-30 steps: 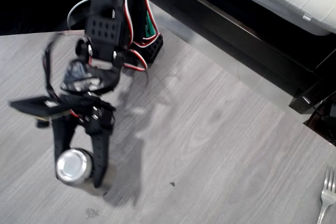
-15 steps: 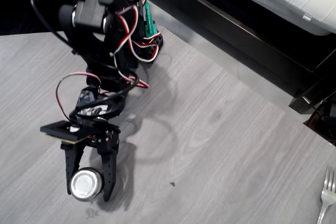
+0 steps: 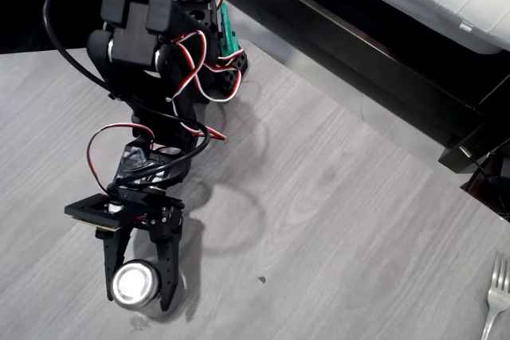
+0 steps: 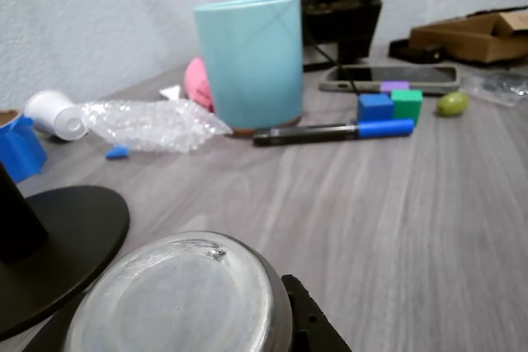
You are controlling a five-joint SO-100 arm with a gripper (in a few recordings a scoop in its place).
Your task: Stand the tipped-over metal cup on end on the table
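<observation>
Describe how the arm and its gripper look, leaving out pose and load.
The arm is matte black plastic with boxy servo housings. Red, white and black cables loop along it, and a green part sits near its base. The gripper has two black tapering fingers.

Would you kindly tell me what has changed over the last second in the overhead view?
The gripper, closed around the cup, carried it slightly rightward and toward the bottom edge of the picture, while the arm's upper joints folded back. The cup stays gripped, its round end facing the camera. The fork and table are unchanged.
</observation>
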